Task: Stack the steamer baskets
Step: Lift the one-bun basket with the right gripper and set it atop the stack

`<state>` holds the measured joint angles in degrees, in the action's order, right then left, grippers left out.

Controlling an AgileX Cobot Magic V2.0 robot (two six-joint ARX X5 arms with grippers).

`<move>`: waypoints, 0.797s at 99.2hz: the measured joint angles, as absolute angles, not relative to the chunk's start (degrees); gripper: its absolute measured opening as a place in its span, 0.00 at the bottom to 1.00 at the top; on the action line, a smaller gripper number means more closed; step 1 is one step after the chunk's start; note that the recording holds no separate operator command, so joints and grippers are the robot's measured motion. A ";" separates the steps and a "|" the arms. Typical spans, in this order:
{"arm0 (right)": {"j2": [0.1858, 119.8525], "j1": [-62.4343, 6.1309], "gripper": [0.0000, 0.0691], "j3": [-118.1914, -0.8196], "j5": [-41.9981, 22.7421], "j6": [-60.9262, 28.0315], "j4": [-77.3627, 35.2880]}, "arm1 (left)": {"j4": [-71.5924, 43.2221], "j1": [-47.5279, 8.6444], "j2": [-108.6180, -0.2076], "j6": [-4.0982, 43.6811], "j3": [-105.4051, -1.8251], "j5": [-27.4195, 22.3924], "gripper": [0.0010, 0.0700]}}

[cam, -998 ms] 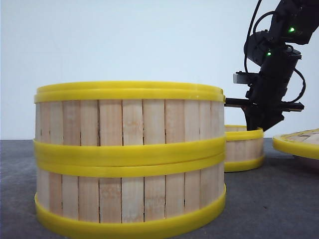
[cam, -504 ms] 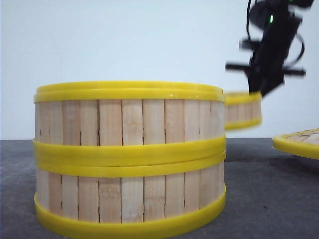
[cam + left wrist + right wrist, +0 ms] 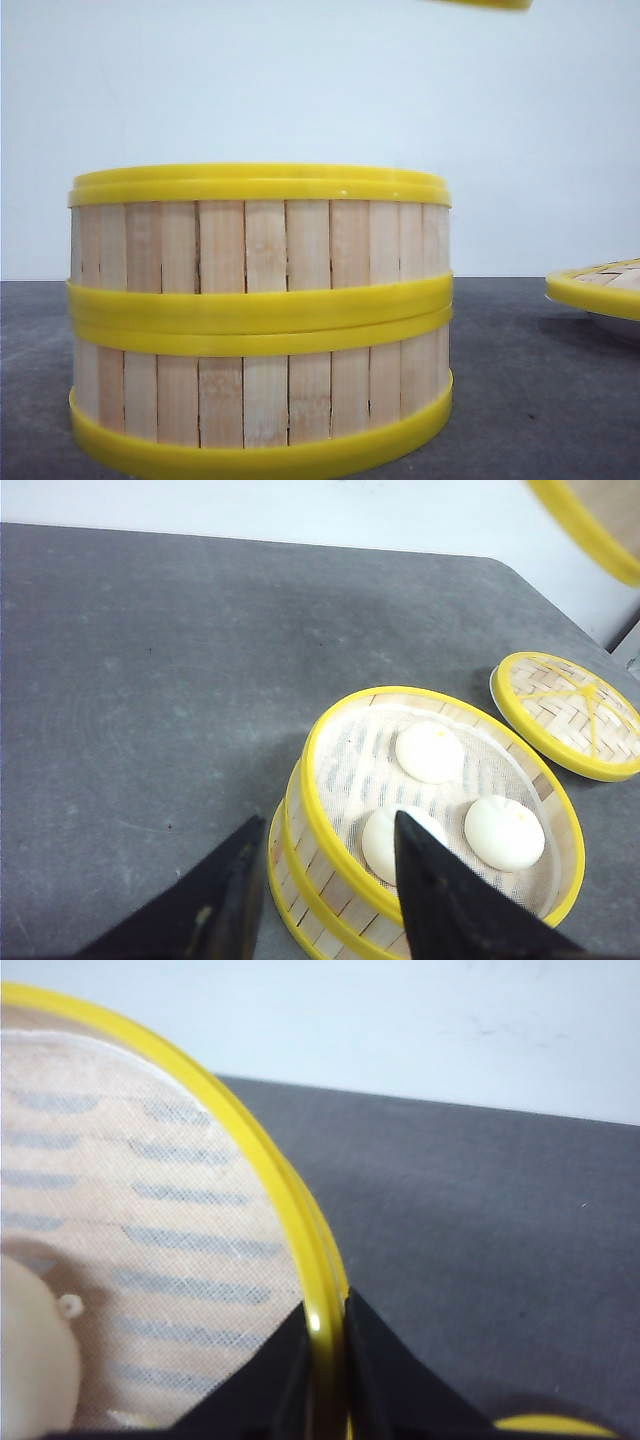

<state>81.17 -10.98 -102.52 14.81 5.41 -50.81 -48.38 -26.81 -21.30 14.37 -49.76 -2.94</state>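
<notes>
Two steamer baskets (image 3: 260, 300) stand stacked at the table's front left, with pale slats and yellow rims. The top one (image 3: 440, 697) holds three white buns (image 3: 430, 752) on a striped cloth. My left gripper (image 3: 328, 825) hangs open above its near rim, one finger outside and one over the inside, touching nothing. My right gripper (image 3: 325, 1310) is shut on the yellow rim of the third basket (image 3: 150, 1210), which is held high in the air. Only its bottom rim (image 3: 480, 3) shows at the top of the front view. It appears at a corner (image 3: 590, 525) of the left wrist view.
A flat woven lid with a yellow rim (image 3: 565, 710) lies on a white plate to the right of the stack, and shows at the right edge (image 3: 600, 285) of the front view. The table (image 3: 150, 680) is dark grey, with a pale wall behind.
The right arm has lifted the third basket off the table behind the stack, up and slightly left. The arm itself has left the front view. The stack has not moved.
</notes>
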 joint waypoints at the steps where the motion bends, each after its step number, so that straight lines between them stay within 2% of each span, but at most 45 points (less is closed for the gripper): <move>1: 80.93 -11.11 0.04 -102.52 14.81 5.23 -51.20 | -48.36 -26.81 -21.30 14.37 -49.76 -2.96 0.32; 30: 78.81 -17.76 0.04 -102.26 14.15 1.69 -60.31 | -48.36 -26.81 -21.30 14.35 -49.76 -4.43 0.32; 59: 78.81 -27.83 0.04 -93.82 13.63 0.82 -57.01 | -48.40 -26.81 -21.30 13.98 -49.76 -4.82 0.32; 79: 79.46 -32.40 0.04 -86.54 12.16 0.89 -51.44 | -48.36 -26.81 -21.30 13.52 -49.76 -5.93 0.32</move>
